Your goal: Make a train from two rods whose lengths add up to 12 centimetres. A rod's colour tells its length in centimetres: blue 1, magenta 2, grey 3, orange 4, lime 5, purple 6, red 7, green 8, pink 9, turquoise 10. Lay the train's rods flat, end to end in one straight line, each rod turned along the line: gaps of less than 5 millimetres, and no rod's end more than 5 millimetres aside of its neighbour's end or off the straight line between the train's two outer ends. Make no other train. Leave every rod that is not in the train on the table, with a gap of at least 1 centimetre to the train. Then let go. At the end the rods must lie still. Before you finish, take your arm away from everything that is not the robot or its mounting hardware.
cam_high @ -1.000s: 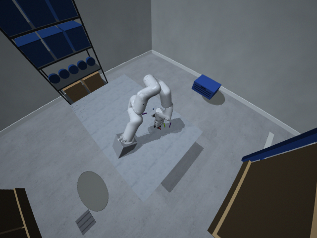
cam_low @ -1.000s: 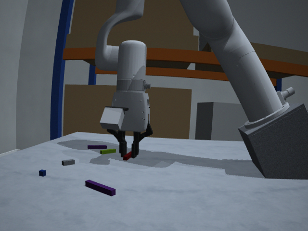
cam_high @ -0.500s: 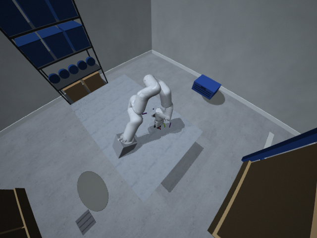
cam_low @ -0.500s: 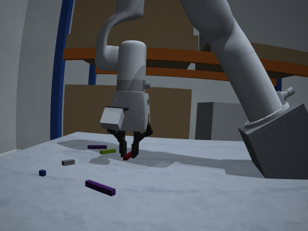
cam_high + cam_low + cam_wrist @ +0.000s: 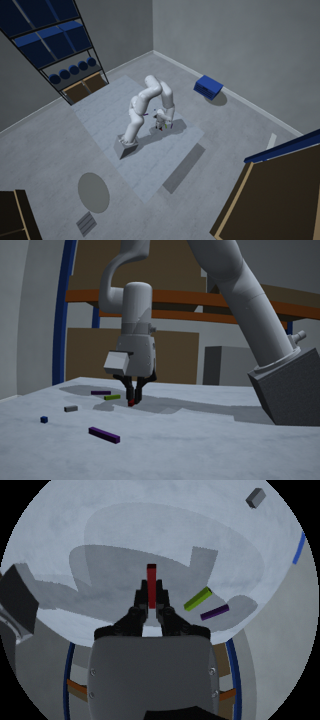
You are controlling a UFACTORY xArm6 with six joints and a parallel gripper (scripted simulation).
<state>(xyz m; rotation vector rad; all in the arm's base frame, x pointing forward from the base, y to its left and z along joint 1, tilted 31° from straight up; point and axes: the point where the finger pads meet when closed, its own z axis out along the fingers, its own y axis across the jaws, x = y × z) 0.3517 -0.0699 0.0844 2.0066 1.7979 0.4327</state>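
The tool (image 5: 134,397) was clamped on the red rod (image 5: 131,403), which lay on the counter (image 5: 180,446) just beside the lime rod (image 5: 112,397). A good lift would probably be straight up, keeping red level and clear of lime.

Lighting even, moderately dim, cool grey throughout. Source overhead, probably slightly behind arm (image 5: 144,103): hard-edged shadow spreads across counter (image 5: 180,451) beneath and beyond arm, layered in two tones. No glare, no highlights blown. Top view sharp but wide, walls lean outward at corners; rods near arm tiny, colours barely legible. Exterior view crisp, mild curvature at left edge. Wrist view fisheye, round black vignette, strong bending toward rim, coarse resolution.
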